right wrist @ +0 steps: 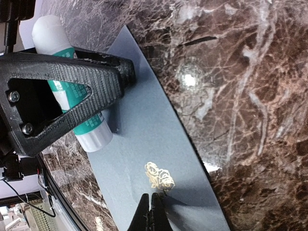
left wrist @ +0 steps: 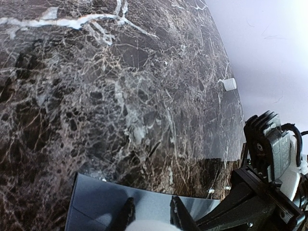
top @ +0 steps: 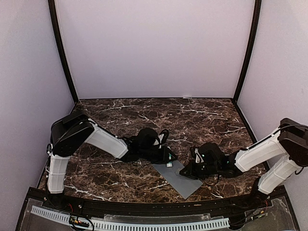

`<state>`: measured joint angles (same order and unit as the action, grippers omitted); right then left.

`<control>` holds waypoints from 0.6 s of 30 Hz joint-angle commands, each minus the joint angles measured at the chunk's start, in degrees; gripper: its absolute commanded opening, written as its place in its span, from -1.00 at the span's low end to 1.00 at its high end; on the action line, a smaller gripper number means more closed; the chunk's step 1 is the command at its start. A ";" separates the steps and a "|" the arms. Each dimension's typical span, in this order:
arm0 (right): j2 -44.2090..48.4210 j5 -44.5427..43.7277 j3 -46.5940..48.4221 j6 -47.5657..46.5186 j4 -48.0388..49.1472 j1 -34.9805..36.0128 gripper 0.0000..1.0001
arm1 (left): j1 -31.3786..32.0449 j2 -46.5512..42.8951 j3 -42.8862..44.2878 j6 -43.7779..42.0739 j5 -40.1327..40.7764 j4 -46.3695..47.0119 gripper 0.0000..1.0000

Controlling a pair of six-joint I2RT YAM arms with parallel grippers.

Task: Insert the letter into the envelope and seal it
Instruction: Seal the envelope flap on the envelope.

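Marble table [top: 192,115], grey envelope [right wrist: 144,139], gold emblem [right wrist: 160,175]

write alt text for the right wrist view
A slate-grey envelope lies on a dark marble table; the left gripper holds a white-and-teal glue stick over it. The right gripper, shut, rests beside a gold emblem.

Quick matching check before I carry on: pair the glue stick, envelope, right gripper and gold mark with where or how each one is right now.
Things:
1. glue stick
2. envelope
3. right gripper
4. gold mark

Places or states:
A. shut, tips right beside the gold mark
B. lying on the marble table
C. clamped in the left gripper, white end down at the envelope
D. on the envelope's grey face

Pairs: 1-C, 2-B, 3-A, 4-D
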<state>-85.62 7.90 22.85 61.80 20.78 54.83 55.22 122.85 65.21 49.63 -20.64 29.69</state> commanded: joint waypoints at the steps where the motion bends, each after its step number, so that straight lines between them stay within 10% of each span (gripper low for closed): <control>1: -2.89 0.47 1.37 -0.55 -0.12 0.60 -1.00 | 0.06 -2.44 0.27 -0.93 -0.27 -3.37 -1.00; 18: -2.77 -0.31 -0.17 2.09 0.33 2.88 -1.00 | 0.08 -2.87 0.01 -1.02 -0.07 -3.54 -1.00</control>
<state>-89.45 8.27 25.02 62.52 23.79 56.58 55.24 122.85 65.21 49.63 -20.71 29.65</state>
